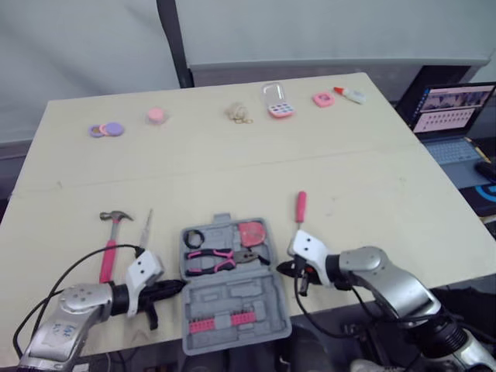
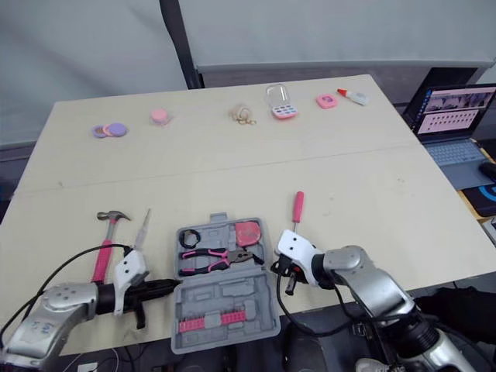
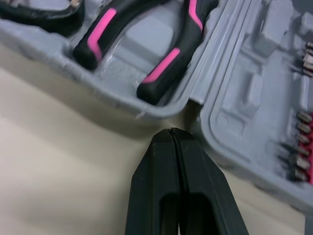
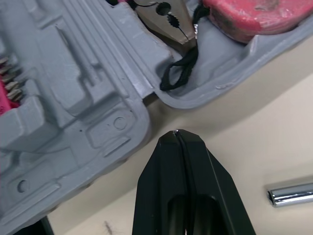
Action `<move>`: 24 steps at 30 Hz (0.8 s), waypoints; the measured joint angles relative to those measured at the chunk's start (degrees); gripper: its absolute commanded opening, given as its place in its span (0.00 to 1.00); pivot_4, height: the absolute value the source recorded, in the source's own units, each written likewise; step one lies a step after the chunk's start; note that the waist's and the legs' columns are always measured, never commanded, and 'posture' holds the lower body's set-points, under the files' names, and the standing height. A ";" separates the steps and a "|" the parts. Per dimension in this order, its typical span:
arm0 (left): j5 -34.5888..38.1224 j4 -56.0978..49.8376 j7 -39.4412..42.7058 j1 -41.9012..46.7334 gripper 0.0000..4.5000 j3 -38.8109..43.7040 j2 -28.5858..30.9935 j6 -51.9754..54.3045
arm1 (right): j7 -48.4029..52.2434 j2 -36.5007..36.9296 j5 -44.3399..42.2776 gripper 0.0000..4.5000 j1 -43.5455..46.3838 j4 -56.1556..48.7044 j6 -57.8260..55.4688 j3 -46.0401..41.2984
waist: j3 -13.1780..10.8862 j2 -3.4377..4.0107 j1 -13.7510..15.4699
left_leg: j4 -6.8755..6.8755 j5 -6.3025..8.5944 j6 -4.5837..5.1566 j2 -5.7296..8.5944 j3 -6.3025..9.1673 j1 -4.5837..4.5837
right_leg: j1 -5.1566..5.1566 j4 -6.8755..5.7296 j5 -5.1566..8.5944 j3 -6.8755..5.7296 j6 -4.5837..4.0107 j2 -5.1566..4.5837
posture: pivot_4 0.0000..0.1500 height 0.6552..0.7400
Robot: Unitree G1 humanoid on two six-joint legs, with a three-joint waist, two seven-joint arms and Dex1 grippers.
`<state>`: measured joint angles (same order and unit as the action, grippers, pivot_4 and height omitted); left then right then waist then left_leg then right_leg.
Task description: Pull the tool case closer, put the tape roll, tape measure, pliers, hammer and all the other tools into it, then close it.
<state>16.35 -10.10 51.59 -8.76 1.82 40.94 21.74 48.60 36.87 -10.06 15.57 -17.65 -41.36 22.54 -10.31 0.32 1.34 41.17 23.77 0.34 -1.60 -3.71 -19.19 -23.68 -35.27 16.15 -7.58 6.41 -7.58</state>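
Note:
The grey tool case [image 1: 232, 296] lies open near the table's front edge, its lid toward me. Its far half holds pink-and-black pliers [image 1: 211, 260], a black tape roll [image 1: 194, 237] and a pink tape measure [image 1: 250, 231]. A pink-handled hammer [image 1: 111, 242] and a thin pale screwdriver [image 1: 146, 229] lie to the left of the case. A pink-handled screwdriver [image 1: 300, 209] lies to its right. My left gripper [image 1: 178, 287] is shut, its tip at the hinge on the case's left side. My right gripper [image 1: 281, 270] is shut, its tip at the case's right side.
Small items line the table's far edge: purple discs [image 1: 106, 129], a pink puck [image 1: 156, 115], a pink keypad toy [image 1: 277, 101] and a glue bottle [image 1: 350, 94]. An open laptop [image 1: 451, 116] stands off the table's right side. Pink bit holders [image 1: 219, 322] sit in the lid.

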 measured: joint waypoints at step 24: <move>-0.98 -3.66 -4.74 4.59 0.01 -2.15 -1.75 8.22 | 0.00 -1.52 3.05 0.01 3.29 2.03 -0.24 1.03 | 0.00 0.01 -0.18 | 0.00 0.00 0.00 -0.02 0.02 -0.01 | -0.01 0.02 0.00 0.00 0.01 0.02 | 1.00 0.87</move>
<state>15.37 -13.75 46.85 -4.17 -0.34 39.19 29.96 48.59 35.35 -7.02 18.86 -15.62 -41.61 23.56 -10.31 0.33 1.16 41.17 23.77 0.34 -1.62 -3.69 -19.20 -23.69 -35.25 16.15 -7.59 6.41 -7.55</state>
